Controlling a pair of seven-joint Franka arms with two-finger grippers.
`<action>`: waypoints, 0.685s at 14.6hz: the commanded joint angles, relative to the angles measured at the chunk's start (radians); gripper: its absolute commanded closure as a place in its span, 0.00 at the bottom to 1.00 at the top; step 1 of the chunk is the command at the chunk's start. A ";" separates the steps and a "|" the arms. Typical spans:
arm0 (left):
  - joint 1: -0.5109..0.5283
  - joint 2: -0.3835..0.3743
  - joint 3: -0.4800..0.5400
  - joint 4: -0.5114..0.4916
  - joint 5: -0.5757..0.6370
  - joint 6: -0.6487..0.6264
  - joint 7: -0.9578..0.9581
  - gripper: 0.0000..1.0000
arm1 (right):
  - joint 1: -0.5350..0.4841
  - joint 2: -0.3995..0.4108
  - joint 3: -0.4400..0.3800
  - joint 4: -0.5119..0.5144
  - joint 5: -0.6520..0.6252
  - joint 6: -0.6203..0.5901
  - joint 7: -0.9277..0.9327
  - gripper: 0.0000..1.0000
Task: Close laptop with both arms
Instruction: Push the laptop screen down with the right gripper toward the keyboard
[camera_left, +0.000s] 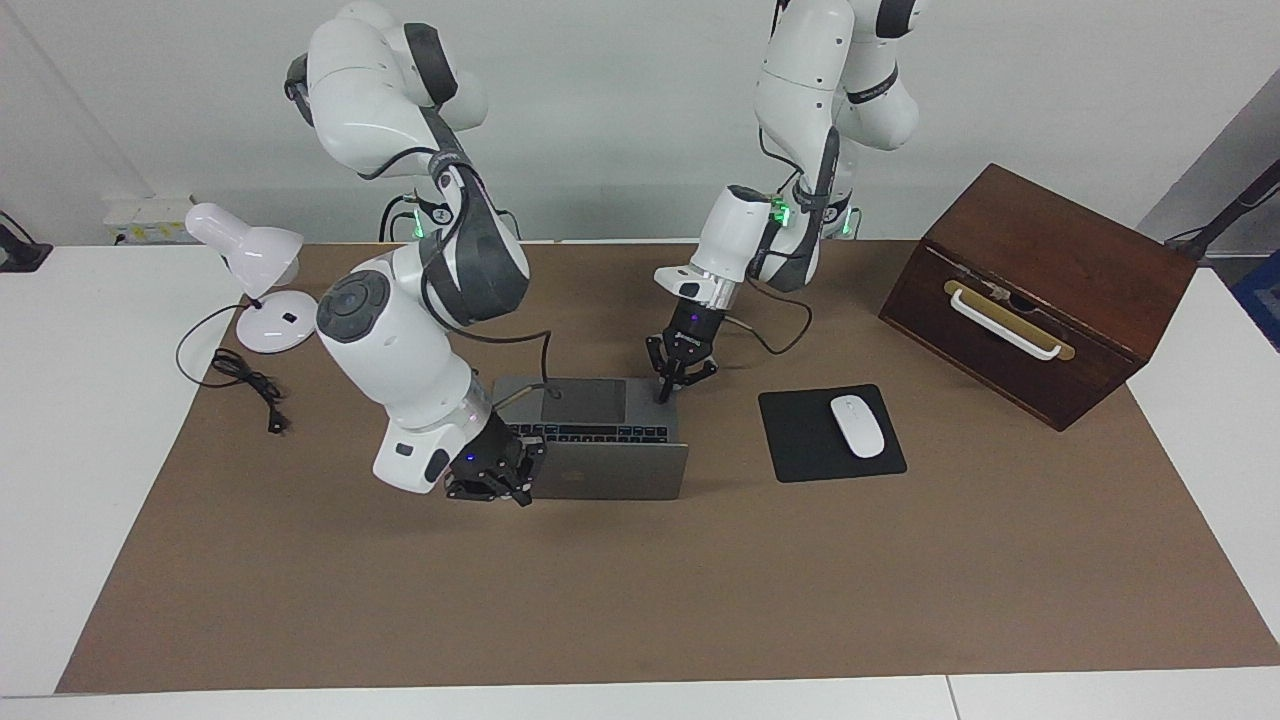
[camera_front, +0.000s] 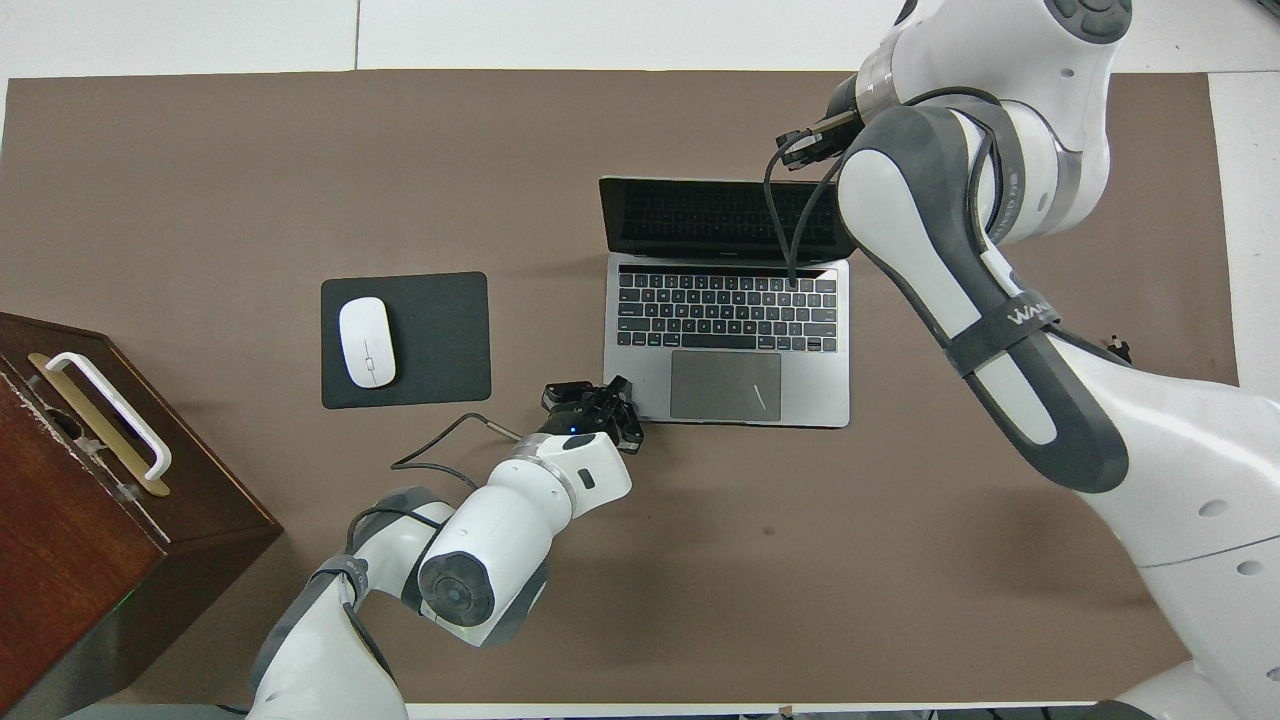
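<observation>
The laptop (camera_left: 598, 440) sits open near the middle of the brown table mat (camera_left: 640, 600), its lid (camera_left: 610, 471) standing up on the side farther from the robots, keyboard and trackpad toward them. The right gripper (camera_left: 487, 478) is at the lid's edge on the right arm's end, fingertips together, against the lid's outer corner as far as the facing view shows. The left gripper (camera_left: 668, 390) points down over the laptop base's near corner at the left arm's end, beside the trackpad, its fingertips closed together; whether it touches the base cannot be told. A black mouse pad (camera_left: 831, 433) with a white mouse (camera_left: 857, 426) on it lies beside the laptop toward the left arm's end of the table, and a dark wooden box (camera_left: 1035, 295) with a white handle stands past it. A white desk lamp (camera_left: 255, 285) stands at the right arm's end.
</observation>
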 joint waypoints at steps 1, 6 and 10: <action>-0.011 0.035 0.016 -0.053 -0.013 0.009 0.034 1.00 | -0.008 -0.019 0.010 -0.031 0.028 -0.008 0.023 1.00; -0.016 0.056 0.016 -0.053 -0.013 0.035 0.034 1.00 | 0.005 -0.059 0.025 -0.109 0.029 -0.008 0.113 1.00; -0.019 0.066 0.016 -0.053 -0.013 0.035 0.034 1.00 | 0.002 -0.094 0.039 -0.179 0.031 -0.024 0.118 1.00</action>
